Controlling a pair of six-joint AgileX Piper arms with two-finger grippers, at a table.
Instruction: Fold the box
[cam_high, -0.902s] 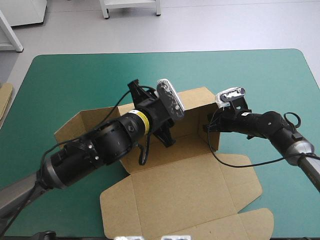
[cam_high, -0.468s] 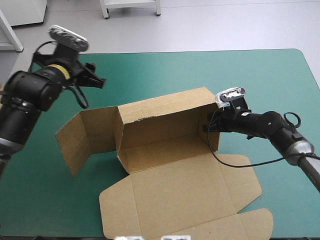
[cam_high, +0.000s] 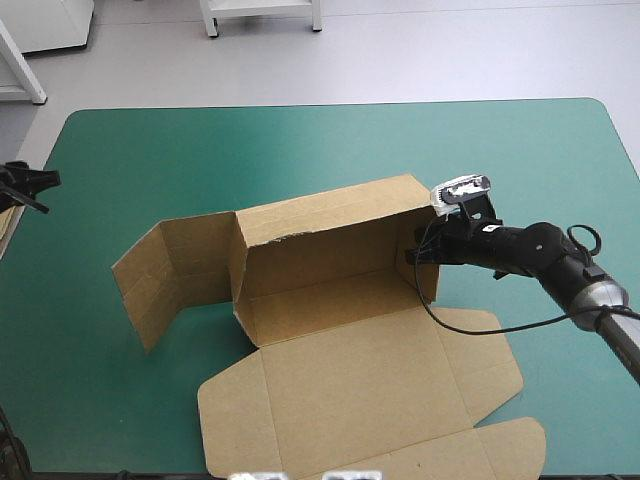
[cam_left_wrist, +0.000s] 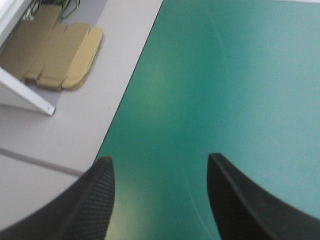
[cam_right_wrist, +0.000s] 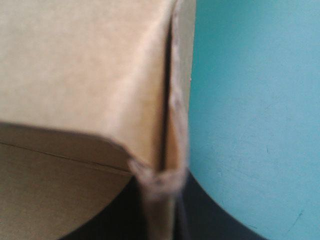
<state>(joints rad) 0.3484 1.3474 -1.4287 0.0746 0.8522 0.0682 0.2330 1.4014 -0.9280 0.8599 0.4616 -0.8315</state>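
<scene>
The brown box (cam_high: 330, 240) stands mid-table with its back wall upright. A left flap (cam_high: 165, 270) angles outward, and the lid (cam_high: 360, 390) lies flat toward the front edge. My right gripper (cam_high: 425, 255) is shut on the box's right end wall. In the right wrist view the doubled wall edge (cam_right_wrist: 167, 115) runs straight out from between that gripper's (cam_right_wrist: 160, 197) black fingers. My left gripper (cam_high: 30, 185) is far from the box, at the table's left edge. It (cam_left_wrist: 160, 159) stands open over bare teal-green cover with nothing between its fingers.
A stack of more flat brown board (cam_left_wrist: 50, 55) lies on the floor beyond the table's left edge, and a sliver of the stack (cam_high: 8, 200) shows from above. Teal-green cover (cam_high: 520, 170) surrounds the box on the far and right sides.
My left arm has pulled away from the box's back wall, swinging left to the table's left edge. The box and my right gripper have stayed put.
</scene>
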